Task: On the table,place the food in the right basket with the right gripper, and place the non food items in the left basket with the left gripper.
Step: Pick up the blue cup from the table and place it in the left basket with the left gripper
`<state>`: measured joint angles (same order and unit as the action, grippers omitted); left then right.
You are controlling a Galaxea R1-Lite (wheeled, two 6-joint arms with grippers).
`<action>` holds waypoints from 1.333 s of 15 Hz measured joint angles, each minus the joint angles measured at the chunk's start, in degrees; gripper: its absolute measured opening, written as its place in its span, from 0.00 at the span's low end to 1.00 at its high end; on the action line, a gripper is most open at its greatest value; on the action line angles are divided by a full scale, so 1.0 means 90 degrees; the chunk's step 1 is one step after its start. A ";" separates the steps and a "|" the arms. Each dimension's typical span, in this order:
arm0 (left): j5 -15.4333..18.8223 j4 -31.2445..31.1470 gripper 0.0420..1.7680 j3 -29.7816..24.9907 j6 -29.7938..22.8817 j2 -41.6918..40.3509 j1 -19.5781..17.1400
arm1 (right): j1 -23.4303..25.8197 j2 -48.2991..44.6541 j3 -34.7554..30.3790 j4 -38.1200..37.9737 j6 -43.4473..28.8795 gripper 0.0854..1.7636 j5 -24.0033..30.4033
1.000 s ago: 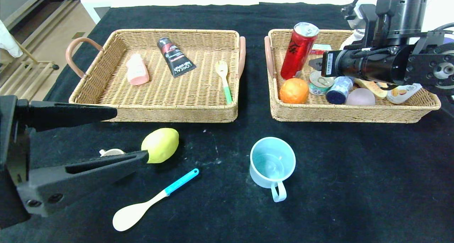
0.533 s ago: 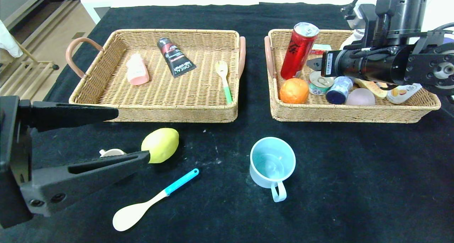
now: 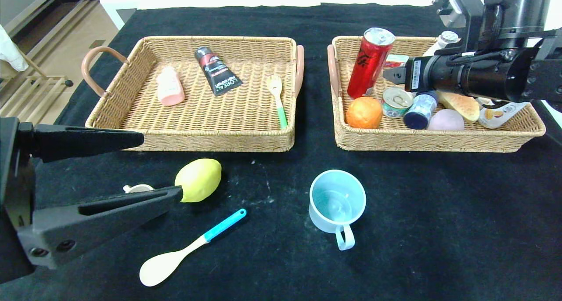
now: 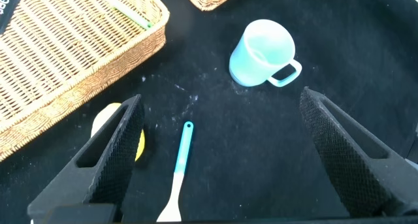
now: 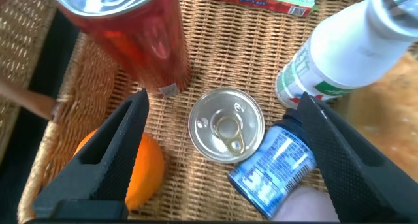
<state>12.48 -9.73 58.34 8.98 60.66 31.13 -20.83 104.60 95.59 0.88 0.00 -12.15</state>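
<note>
Right gripper, released and empty, is hovering over right basket; lemon just in front of left basket needs fetching next.

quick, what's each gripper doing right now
left gripper: open, empty, above the spoon.
right gripper: open, empty, over the tin can in the right basket.

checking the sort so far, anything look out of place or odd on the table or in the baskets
The red can in the right basket stands upright. A lemon, food, still lies on the table near the open left gripper, on the non-food side. Nothing looks spilled or damaged.
</note>
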 joint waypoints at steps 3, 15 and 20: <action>0.0003 -0.0003 0.97 0.0003 0.0000 -0.0005 0.0000 | -0.0007 -0.0428 -0.0359 -0.0012 0.0195 0.95 0.0248; -0.0003 -0.0015 0.97 -0.0003 0.0000 0.0007 0.0019 | 0.0104 -0.2179 -0.2322 -0.0027 0.0856 0.96 0.1635; -0.0003 -0.0027 0.97 -0.0020 0.0003 0.0012 0.0026 | 0.0328 -0.2790 -0.3106 -0.0028 0.0958 0.96 0.2232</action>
<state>12.46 -9.97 58.16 9.01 60.77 31.37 -17.88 79.48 67.63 0.62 8.62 7.94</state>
